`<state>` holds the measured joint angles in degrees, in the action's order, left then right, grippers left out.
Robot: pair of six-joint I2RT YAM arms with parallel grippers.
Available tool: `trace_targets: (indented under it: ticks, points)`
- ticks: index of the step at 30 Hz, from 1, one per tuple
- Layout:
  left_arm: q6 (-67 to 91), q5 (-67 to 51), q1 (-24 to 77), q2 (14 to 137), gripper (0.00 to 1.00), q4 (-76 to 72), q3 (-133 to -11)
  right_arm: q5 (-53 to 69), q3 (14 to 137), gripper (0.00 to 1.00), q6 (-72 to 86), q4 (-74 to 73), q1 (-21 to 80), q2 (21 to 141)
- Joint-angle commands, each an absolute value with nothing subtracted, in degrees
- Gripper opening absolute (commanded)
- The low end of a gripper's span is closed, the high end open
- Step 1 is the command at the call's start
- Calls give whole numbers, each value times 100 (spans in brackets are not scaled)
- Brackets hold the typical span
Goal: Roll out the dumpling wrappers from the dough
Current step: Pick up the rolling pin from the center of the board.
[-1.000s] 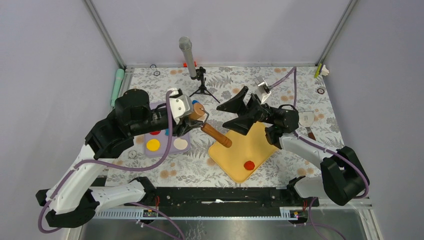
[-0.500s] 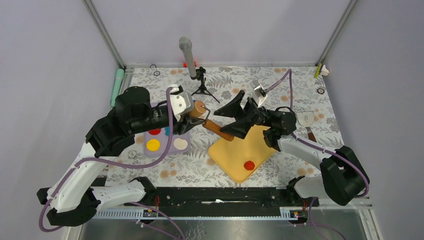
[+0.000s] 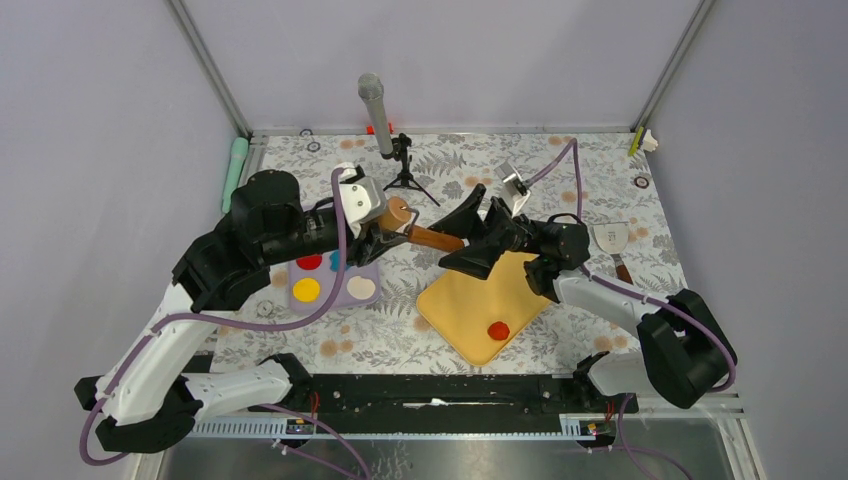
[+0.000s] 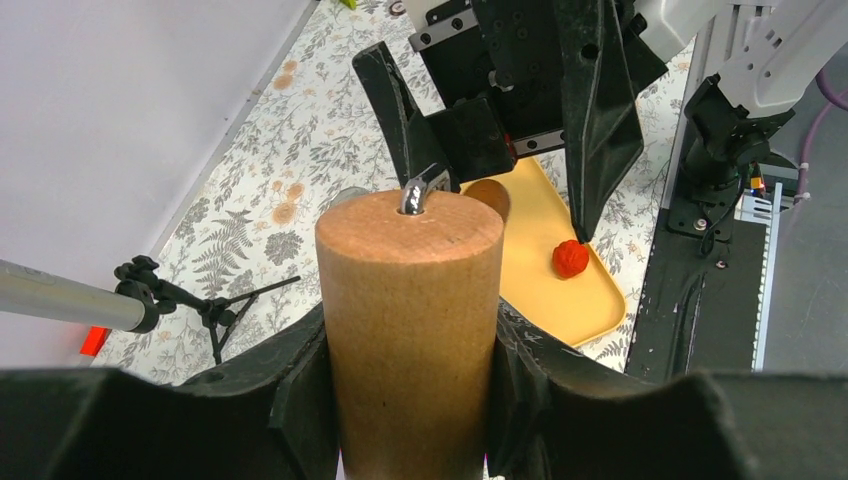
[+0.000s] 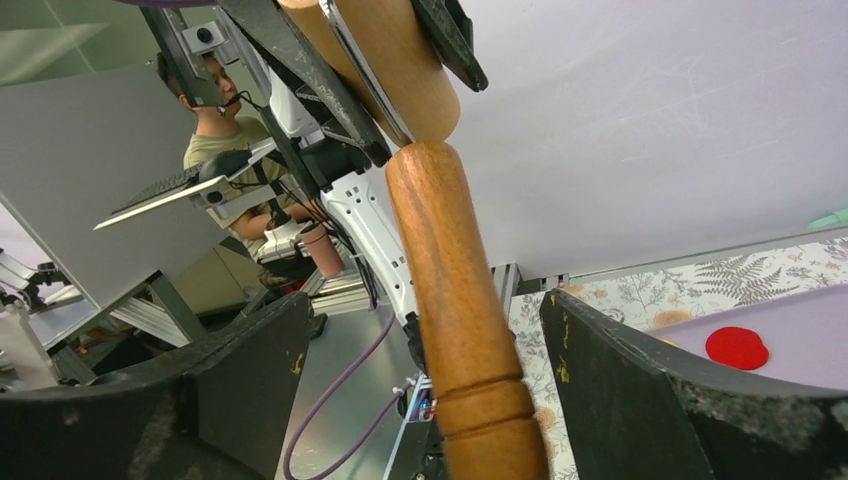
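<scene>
My left gripper is shut on the thick head of the wooden hand roller and holds it above the table, between the purple tray and the yellow board. In the left wrist view the roller head fills the closed jaws. My right gripper is open, and its fingers straddle the roller's other end without touching it; the handle runs between them. A red dough ball lies on the yellow board. A flat red wrapper disc lies on the purple tray and also shows in the right wrist view.
The tray also holds a yellow disc, a cream disc and a blue disc. A microphone on a small tripod stands behind the grippers. A metal spatula lies at the right, and a green tool lies at the far left.
My left gripper has swung the hand roller's free end up and away from the board. My right gripper has moved left, and its open fingers now bracket that end.
</scene>
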<state>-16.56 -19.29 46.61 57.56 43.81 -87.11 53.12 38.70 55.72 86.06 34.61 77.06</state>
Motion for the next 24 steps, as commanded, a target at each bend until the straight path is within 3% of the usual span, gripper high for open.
trace_targets:
  ticks: [1, 6, 9, 10, 14, 15, 16, 17, 18, 19, 24]
  points:
    - [-1588, -2029, 4615, 5722, 0, 3693, -8967, 5501, 3915, 88, 5551, 9853, 3563, 7765]
    - [-1567, -2021, 4598, 5700, 0, 3665, -8924, 5458, 3951, 80, 5599, 9855, 3602, 7843]
    - [-1568, -2010, 4597, 5689, 0, 3676, -8884, 5376, 3942, 69, 5585, 9853, 3603, 7849]
    - [-1579, -1989, 4597, 5687, 0, 3696, -8871, 5331, 3938, 64, 5582, 9853, 3604, 7844]
    - [-1429, -1618, 4588, 5643, 0, 3749, -8762, 5212, 3929, 24, 5568, 9853, 3602, 7819]
    - [-1360, -1534, 4588, 5636, 17, 3797, -8759, 5245, 3929, 9, 5561, 9853, 3603, 7804]
    - [-1322, -1509, 4576, 5634, 43, 3891, -8767, 5262, 3935, 0, 5597, 9846, 3602, 7795]
    - [-1325, -1588, 4556, 5633, 70, 4003, -8793, 5275, 3934, 0, 5679, 9819, 3597, 7778]
    - [-1323, -1677, 4540, 5622, 90, 4113, -8814, 5332, 3949, 0, 5753, 9735, 3586, 7751]
    - [-1301, -1785, 4529, 5605, 98, 4188, -8816, 5414, 3997, 0, 5798, 9534, 3573, 7725]
    - [-1124, -2082, 4352, 5543, 99, 4352, -8801, 5922, 4297, 0, 5491, 8046, 3564, 7434]
